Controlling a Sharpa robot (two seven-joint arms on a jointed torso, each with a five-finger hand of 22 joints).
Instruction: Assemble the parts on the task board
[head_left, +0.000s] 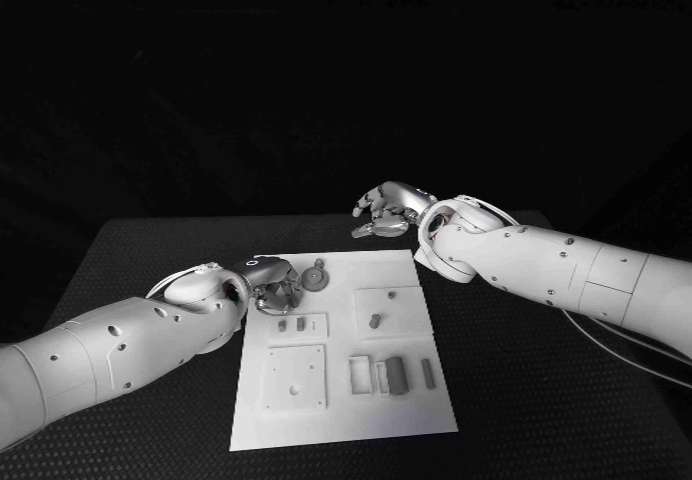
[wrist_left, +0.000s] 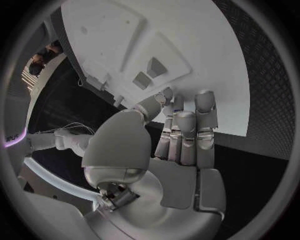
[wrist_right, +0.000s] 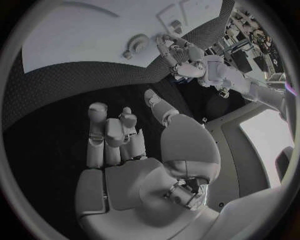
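The left hand (head_left: 271, 290) sits over the far-left corner of the task board (head_left: 411, 400), so whatever lies under its fingers (head_left: 284, 296) is hidden from above. Just beyond those fingertips a round part (head_left: 313, 275) shows, a disc with a small knob on its far rim. From the left wrist, the palm covers the board's edge below the fingertips. The right hand (head_left: 389, 212) hangs past the board's far edge; its curled fingers hold nothing.
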